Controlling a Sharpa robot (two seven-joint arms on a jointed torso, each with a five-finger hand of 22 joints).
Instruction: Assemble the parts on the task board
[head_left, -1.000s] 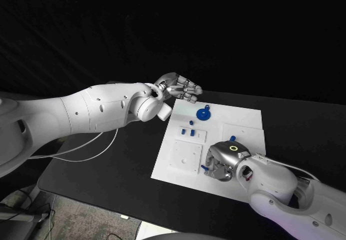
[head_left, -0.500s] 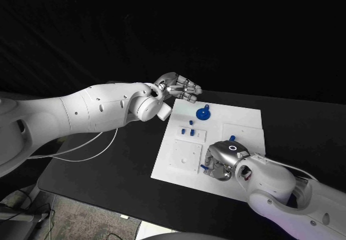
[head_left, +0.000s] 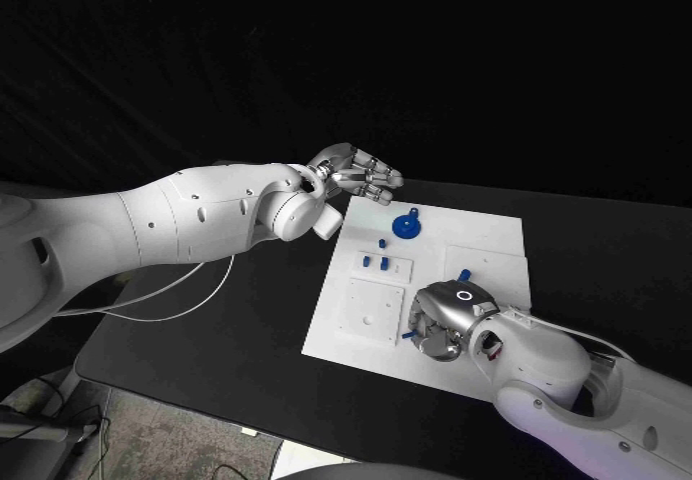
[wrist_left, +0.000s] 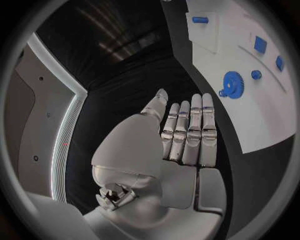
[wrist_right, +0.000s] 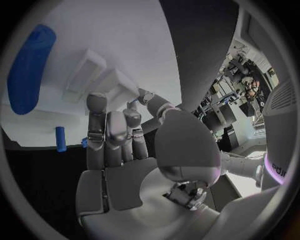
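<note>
A white board (head_left: 498, 240) lies on the black counter (head_left: 216, 340) with the assembly barely begun — most of its blue pieces sit loose or wait in their recesses. The right robot hand (head_left: 437, 335) is held well above the board's near edge, fingers curled down toward a small blue piece (head_left: 410, 335) at its fingertips; whether it actually grips that piece cannot be told from here. The left robot hand (head_left: 358, 172) hovers off the board's far corner, fingers together and bent, holding nothing.

Counted on the board: one blue gear (head_left: 408, 228) just beside the left robot hand, one small blue knob (head_left: 382, 243) next to it, two short blue blocks (head_left: 376, 264) in a shallow recess between the two hands, and one blue peg (head_left: 464, 276) just beyond the right robot hand. That makes six blue pieces in sight — others may be hidden under the right robot hand. By the look of things, nearly all the fitting is still to do.
</note>
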